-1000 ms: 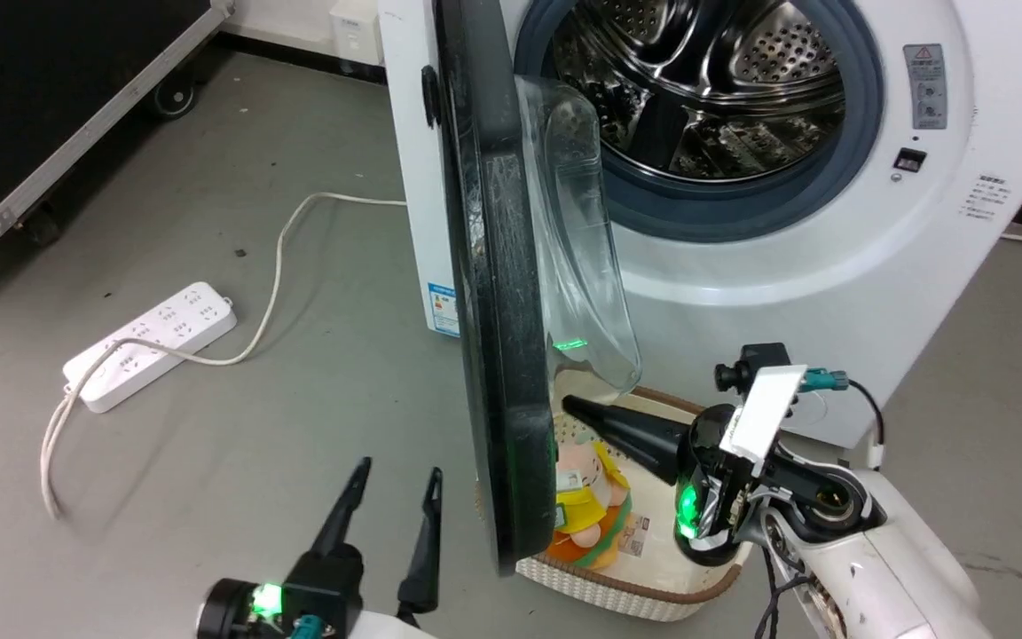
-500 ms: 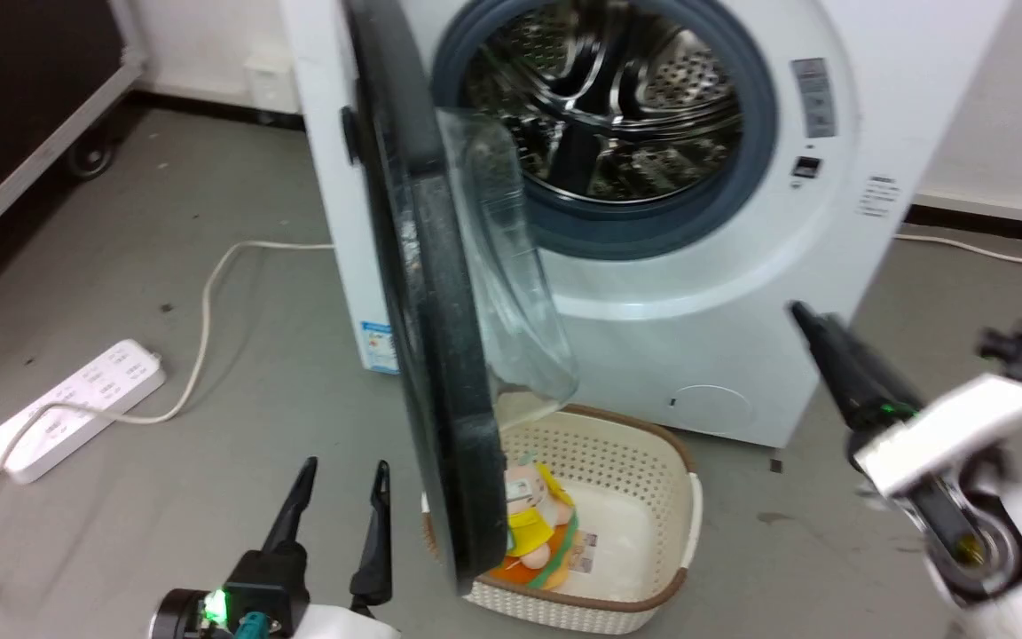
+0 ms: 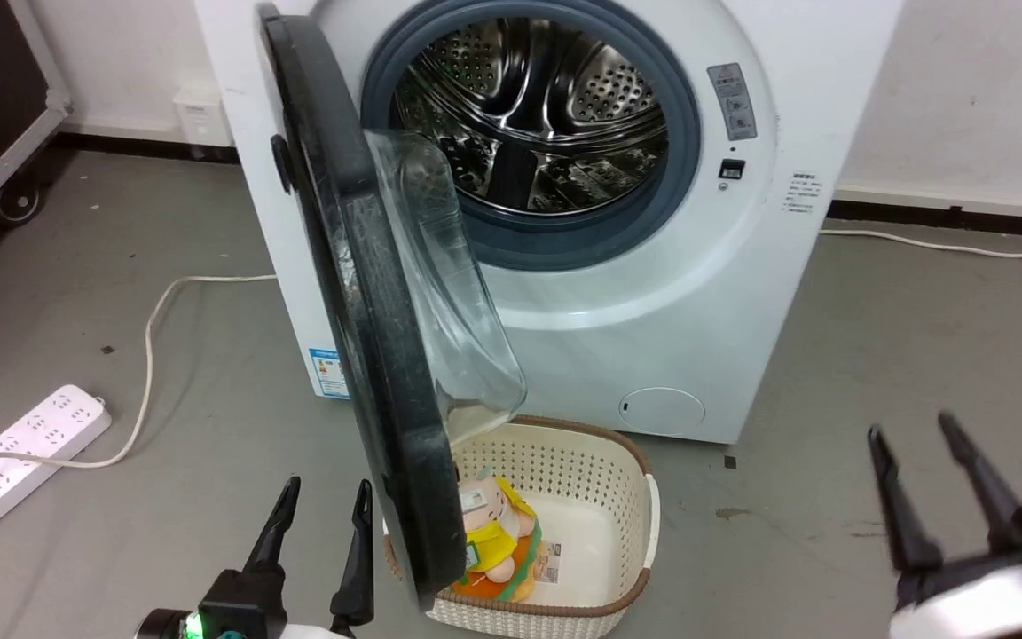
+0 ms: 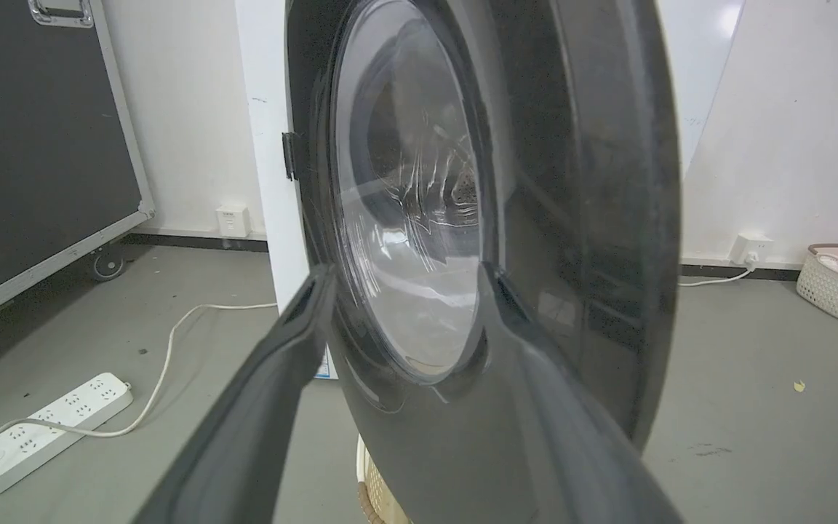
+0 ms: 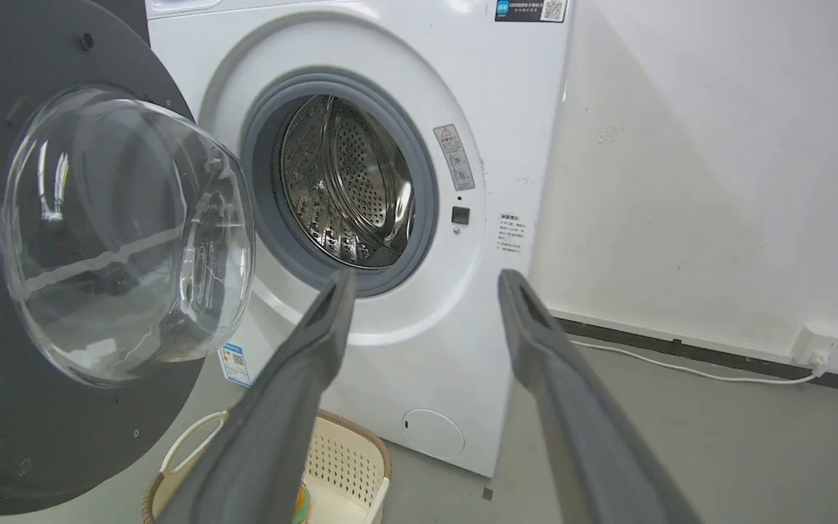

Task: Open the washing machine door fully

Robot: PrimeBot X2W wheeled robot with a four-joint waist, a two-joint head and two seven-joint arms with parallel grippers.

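Door [image 3: 360,311] juts edge-on from the washer's [image 3: 697,293] left side, above one basket [image 3: 631,515]; left gripper [image 3: 329,484] and right gripper [image 3: 910,426] both gape, empty. Left wrist view adds a second basket [image 4: 837,287] at far right. Right wrist view shows the door's one glass bowl [image 5: 128,233] from inside.

You can read no word or number here; every print is too small. The big white front-loading washing machine [image 3: 697,311] carries four labels:
- a grey sticker with a red warning triangle [image 3: 731,100]
- a small white label of dark lines [image 3: 800,192]
- a blue-and-white label [image 3: 326,371] low on its front
- a dark strip with a QR code [image 5: 532,10] at its top
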